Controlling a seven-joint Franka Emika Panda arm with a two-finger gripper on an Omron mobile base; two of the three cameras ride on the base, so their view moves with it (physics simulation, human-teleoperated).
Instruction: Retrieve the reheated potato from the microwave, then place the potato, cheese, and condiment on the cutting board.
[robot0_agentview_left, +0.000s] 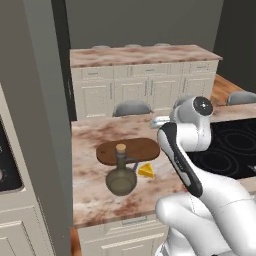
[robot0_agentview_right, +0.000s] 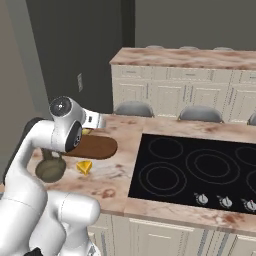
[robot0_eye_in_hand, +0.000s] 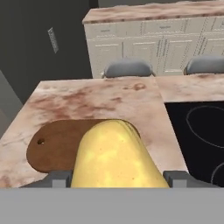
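My gripper (robot0_eye_in_hand: 117, 180) is shut on the potato (robot0_eye_in_hand: 116, 155), a lumpy pale-yellow lump that bulges up between the two fingertips (robot0_eye_in_hand: 57, 178). It hangs over the right end of the dark-brown oval cutting board (robot0_eye_in_hand: 52, 148), above the counter. From the left base view, the board (robot0_agentview_left: 127, 150) lies bare. The olive-green condiment bottle (robot0_agentview_left: 121, 176) with its cork stands just in front of the board. The yellow cheese wedge (robot0_agentview_left: 146, 170) lies to the bottle's right. My gripper (robot0_agentview_right: 95, 121) shows beyond the arm's white elbow, with a sliver of the potato (robot0_agentview_right: 86, 132) under it. The microwave's dark panel (robot0_agentview_left: 6, 162) is at the far left.
A black cooktop (robot0_agentview_right: 200, 167) with knobs fills the counter right of the board. Grey stool backs (robot0_eye_in_hand: 128, 68) stand behind the counter. Farther back is a second marble counter (robot0_agentview_left: 140, 54) over cream cabinets. A tall grey panel (robot0_agentview_left: 47, 125) rises on the left.
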